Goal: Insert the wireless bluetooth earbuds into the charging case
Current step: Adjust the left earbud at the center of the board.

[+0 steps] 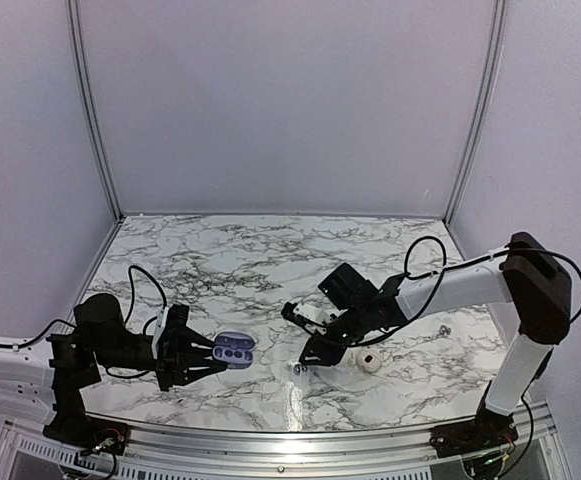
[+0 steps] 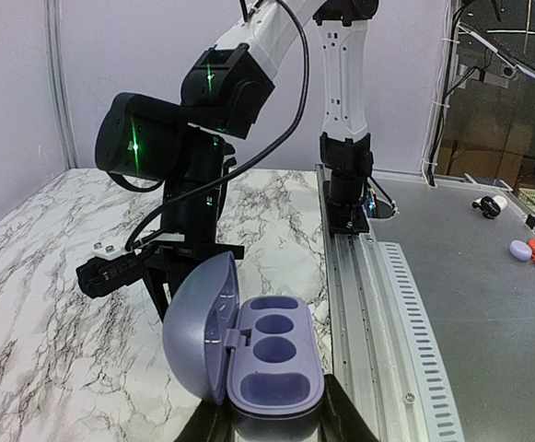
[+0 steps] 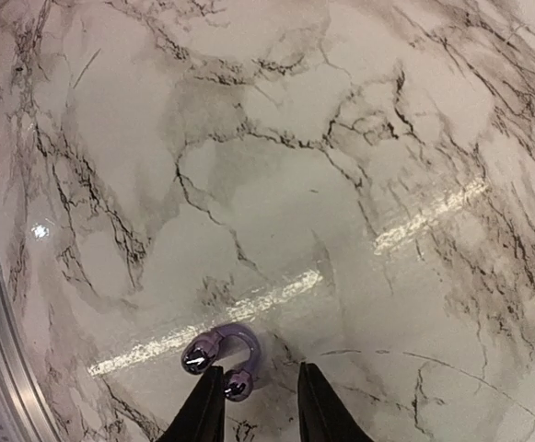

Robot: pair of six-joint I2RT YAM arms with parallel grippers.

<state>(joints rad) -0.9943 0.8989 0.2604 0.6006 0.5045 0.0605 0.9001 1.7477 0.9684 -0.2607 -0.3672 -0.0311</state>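
Left pincer (image 2: 276, 425) pinches the charging case (image 2: 267, 368) by its base, bottom centre of the left wrist view. The lid stands up on the frame's left and both wells are empty. Right pincer (image 3: 260, 410) is spread, low over the table (image 3: 341, 166), with nothing in the gap. One earbud (image 3: 219, 354), a lavender U-shape with two shiny knobs, lies on the table at lower centre-left of the right wrist view. It is at the tip of the finger on the frame's left, not between the fingers. Risk: closing from here would likely shove it aside or catch one knob only. It looks smooth and rounded, so it could squirt out or skid on the glossy marble. A small pale object (image 1: 368, 361) sits lower right of centre in the top view; cannot tell what it is.
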